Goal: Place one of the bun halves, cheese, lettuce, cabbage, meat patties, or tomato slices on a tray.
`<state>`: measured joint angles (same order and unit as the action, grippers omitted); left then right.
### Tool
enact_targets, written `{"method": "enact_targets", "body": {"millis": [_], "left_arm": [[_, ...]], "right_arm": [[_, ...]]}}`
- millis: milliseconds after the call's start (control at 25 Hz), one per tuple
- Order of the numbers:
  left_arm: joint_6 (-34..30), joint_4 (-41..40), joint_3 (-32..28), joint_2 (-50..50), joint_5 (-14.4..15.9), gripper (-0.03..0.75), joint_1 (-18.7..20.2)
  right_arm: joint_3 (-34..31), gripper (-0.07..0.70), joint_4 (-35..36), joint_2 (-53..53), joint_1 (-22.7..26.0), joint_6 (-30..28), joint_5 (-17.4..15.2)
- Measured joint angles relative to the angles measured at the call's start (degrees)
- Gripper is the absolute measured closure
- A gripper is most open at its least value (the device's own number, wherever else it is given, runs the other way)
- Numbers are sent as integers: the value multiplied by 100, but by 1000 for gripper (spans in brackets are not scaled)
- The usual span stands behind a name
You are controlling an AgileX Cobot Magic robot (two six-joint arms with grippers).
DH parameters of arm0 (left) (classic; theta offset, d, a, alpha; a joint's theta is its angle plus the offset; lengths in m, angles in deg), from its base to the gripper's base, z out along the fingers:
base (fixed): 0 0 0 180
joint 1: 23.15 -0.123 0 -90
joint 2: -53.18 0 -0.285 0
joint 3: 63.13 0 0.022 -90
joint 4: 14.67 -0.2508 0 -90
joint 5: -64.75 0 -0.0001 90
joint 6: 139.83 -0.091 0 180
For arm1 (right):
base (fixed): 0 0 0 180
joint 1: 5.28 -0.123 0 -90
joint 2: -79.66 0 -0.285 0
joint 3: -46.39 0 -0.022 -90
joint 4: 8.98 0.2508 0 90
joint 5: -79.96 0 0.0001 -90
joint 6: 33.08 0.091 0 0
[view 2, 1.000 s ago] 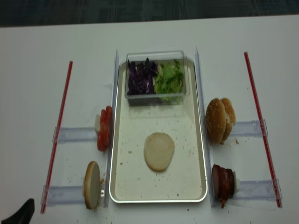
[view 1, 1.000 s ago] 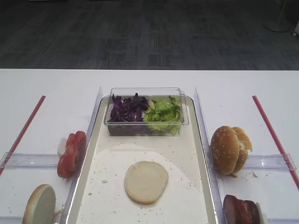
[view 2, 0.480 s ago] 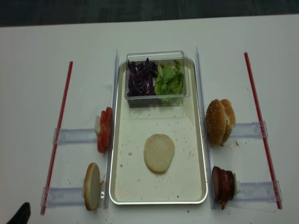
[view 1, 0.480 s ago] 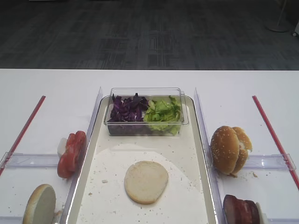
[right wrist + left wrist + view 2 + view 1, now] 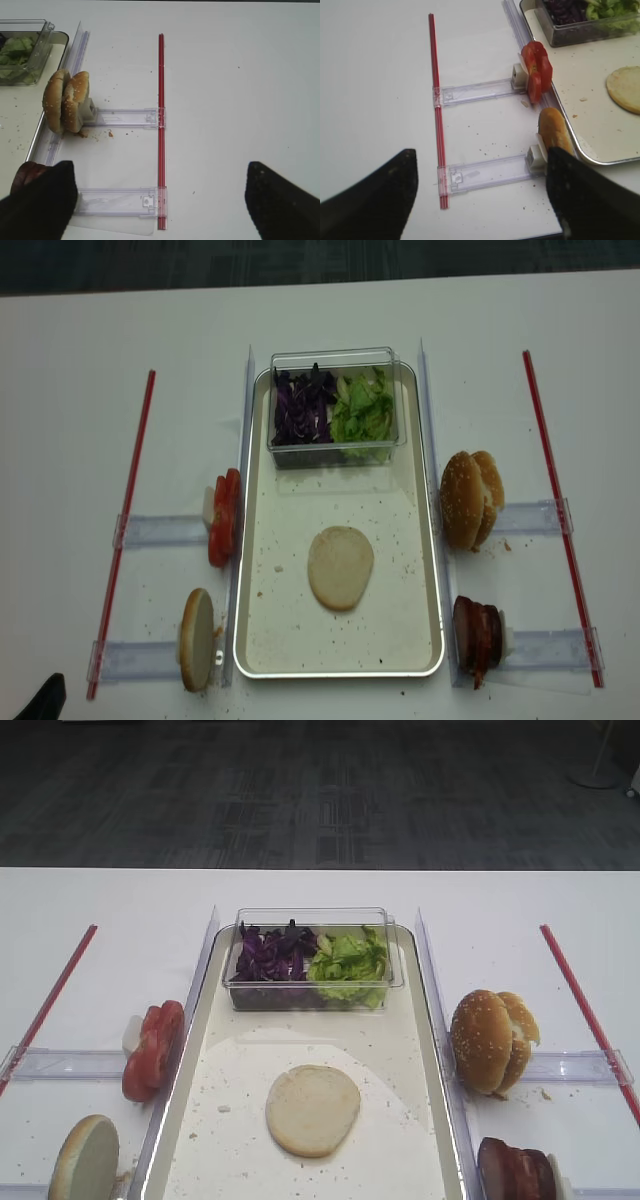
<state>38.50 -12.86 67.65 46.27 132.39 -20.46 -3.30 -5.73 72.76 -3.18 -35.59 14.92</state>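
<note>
One plain bun half [image 5: 313, 1109] [image 5: 340, 567] lies flat on the silver tray [image 5: 196, 1060] [image 5: 420, 540]. A second one [image 5: 197, 638] [image 5: 554, 132] stands on edge left of the tray, below the tomato slices [image 5: 224, 517] [image 5: 536, 70]. Cabbage [image 5: 273, 955] and lettuce [image 5: 348, 963] fill a clear tub at the tray's far end. The meat patties [image 5: 477, 637] [image 5: 27, 175] stand to the right. Cheese is out of view. My left gripper [image 5: 480, 200] is open over the bare table left of the standing bun. My right gripper [image 5: 160, 200] is open and empty, right of the patties.
Sesame bun halves [image 5: 492, 1040] [image 5: 65, 102] stand on edge right of the tray. Clear plastic holders [image 5: 485, 172] [image 5: 117, 202] and red strips [image 5: 125, 510] [image 5: 555, 500] lie on the white table at both sides. The tub [image 5: 335, 405] takes up the tray's far end.
The dark tip of my left gripper at the bottom left corner of the realsense view has drawn back a little. The food has not moved.
</note>
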Motion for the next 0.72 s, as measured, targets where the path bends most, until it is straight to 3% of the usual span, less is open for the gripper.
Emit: {"method": "enact_targets", "body": {"millis": [720], "left_arm": [[0, 0, 0, 0, 0, 223, -77]], "right_arm": [[0, -60, 0, 0, 0, 0, 0]]}}
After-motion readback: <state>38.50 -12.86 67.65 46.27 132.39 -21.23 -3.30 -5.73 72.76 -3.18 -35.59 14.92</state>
